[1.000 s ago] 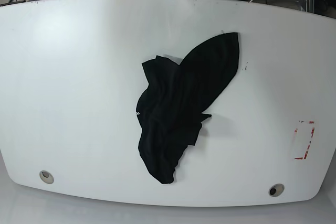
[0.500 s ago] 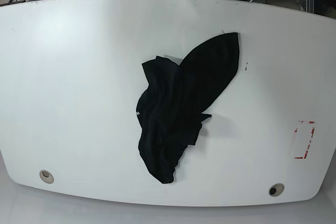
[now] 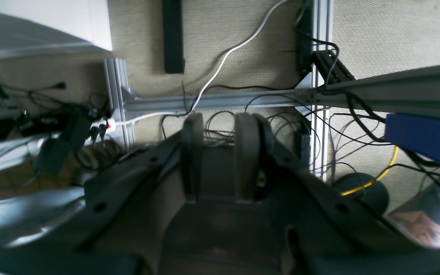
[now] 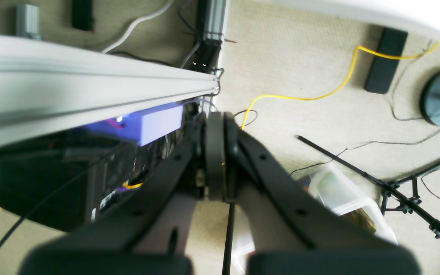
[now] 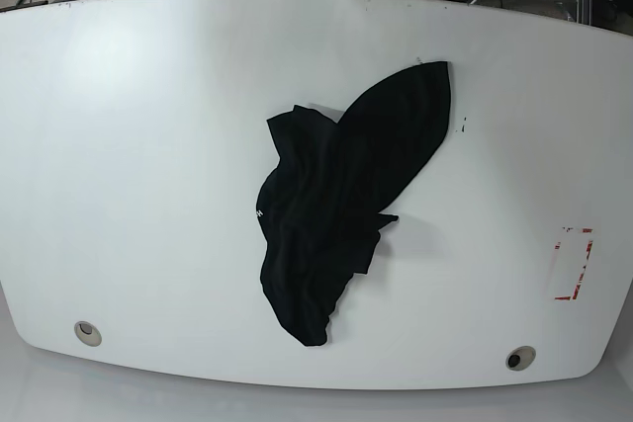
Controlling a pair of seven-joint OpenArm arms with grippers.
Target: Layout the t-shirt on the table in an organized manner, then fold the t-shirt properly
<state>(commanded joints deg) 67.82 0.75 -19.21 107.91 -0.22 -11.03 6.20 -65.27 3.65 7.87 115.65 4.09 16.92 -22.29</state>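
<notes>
- Carpeted floor full of tangled cables and aluminium framing is all either wrist camera sees, so both arms are parked off the big glossy white table [image 5: 148, 145] and nowhere near the job yet.
- Sitting a bit right of the table's centre is the large plain black soft fabric t-shirt [image 5: 341, 205], crumpled into a diagonal heap with one lobe flaring up toward the far edge and a tiny white mark on its left side. Nothing is laid out, so the task looks like it's at the very start.
- The left pincer [image 3: 220, 152] has its dark fingers slightly apart with nothing between them. The right pincer [image 4: 215, 152] looks fully closed, also holding nothing.
- Biggest risk, probably: the shirt is bunched in overlapping layers, so a pinch could grab two layers at once and drag the whole lump instead of opening it.
- The glossy top likely lets the fabric slide, so a one-sided pull could shift it toward the red dashed rectangle mark [image 5: 574, 264] or the edge.
- The right pincer needs to open before descending, or it'll just shove cloth.
</notes>
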